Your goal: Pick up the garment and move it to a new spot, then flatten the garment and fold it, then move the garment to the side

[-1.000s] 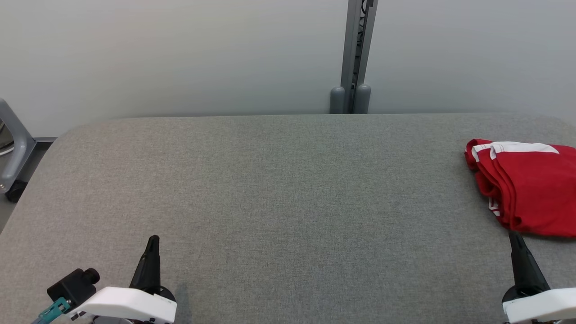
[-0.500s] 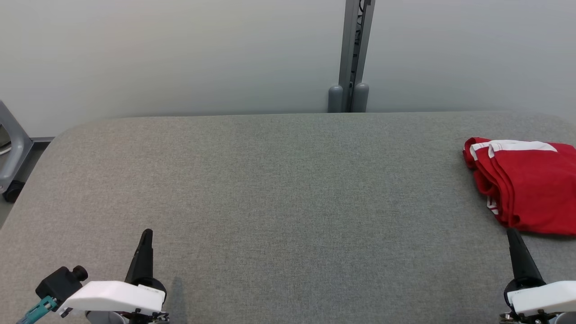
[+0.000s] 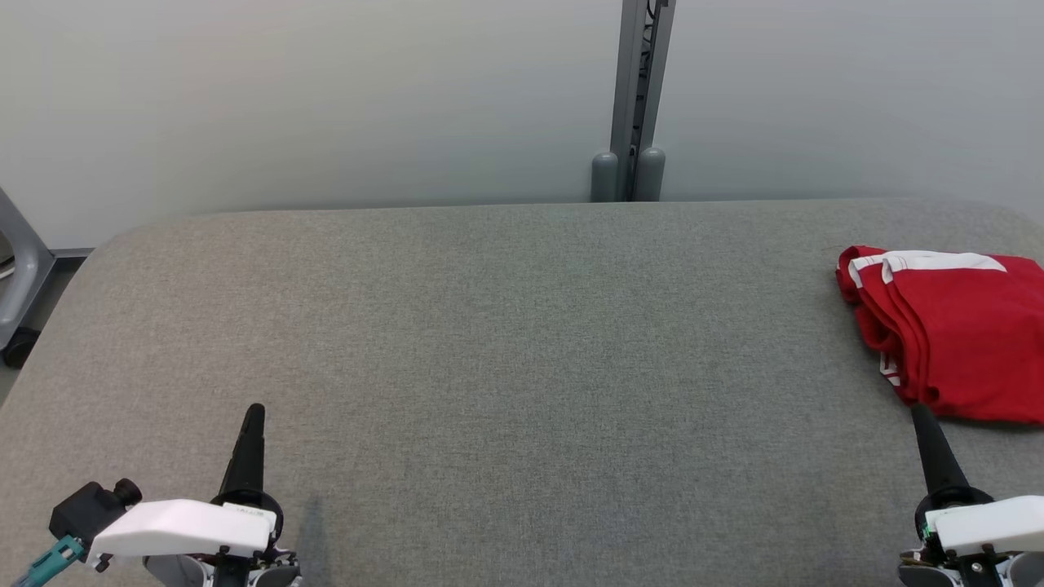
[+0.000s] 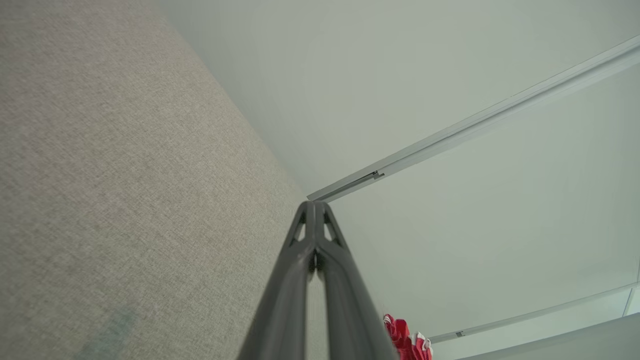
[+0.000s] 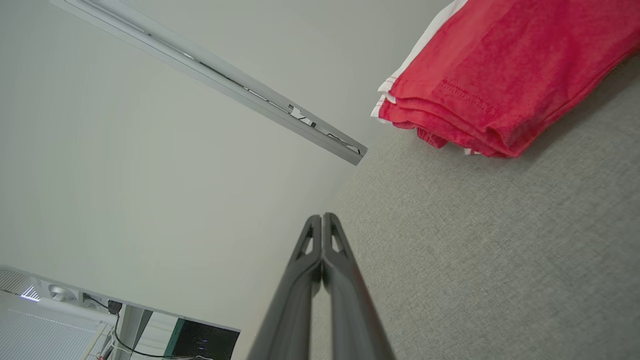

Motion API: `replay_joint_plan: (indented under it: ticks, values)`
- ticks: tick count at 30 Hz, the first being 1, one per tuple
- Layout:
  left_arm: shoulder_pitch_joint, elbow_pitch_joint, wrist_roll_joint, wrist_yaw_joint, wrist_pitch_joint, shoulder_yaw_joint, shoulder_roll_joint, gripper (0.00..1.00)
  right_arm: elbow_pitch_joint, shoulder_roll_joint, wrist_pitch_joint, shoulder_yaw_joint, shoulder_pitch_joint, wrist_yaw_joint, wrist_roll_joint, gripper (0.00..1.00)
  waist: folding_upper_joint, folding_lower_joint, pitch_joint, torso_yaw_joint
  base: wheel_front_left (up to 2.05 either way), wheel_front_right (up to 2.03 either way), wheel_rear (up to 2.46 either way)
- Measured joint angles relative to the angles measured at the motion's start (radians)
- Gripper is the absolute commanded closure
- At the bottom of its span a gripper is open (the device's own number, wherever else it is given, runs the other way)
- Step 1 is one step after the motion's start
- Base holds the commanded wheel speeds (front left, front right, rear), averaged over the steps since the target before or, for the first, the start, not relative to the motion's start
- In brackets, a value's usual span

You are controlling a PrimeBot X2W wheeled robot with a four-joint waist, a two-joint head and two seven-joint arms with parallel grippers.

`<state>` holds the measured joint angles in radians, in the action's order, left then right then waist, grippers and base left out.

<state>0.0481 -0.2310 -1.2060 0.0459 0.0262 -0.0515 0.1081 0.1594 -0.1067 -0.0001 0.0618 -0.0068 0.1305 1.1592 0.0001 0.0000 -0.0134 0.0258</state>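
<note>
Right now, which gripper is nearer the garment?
The right gripper, tip just short of the red garment; the left gripper sits across the table.

Folded red garment (image 3: 962, 342) on grey table (image 3: 506, 326)

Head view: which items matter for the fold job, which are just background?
Job: red garment, folded, at the table's right; grey table; left gripper and right gripper, both shut, empty.
Background: grey post behind the table; grey frame at far left.
</note>
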Motion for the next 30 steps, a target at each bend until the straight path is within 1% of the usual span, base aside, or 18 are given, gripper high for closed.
replay_joint_plan:
  ticks: [17, 30]
  values:
    - [0.016, -0.006, -0.138, 0.028, -0.044, 0.053, -0.021, 1.0, 0.028, 0.016, 0.035, 0.016, -0.029, 0.0, 0.154, 1.0, 0.0, 0.0, 0.005, -0.007, 0.0, 0.0, 0.0]
    - [0.025, -0.008, -0.218, 0.045, -0.072, 0.085, -0.03, 1.0, 0.046, 0.028, 0.055, 0.024, -0.048, 0.0, 0.241, 1.0, 0.0, 0.0, 0.008, -0.012, 0.0, 0.0, 0.0]
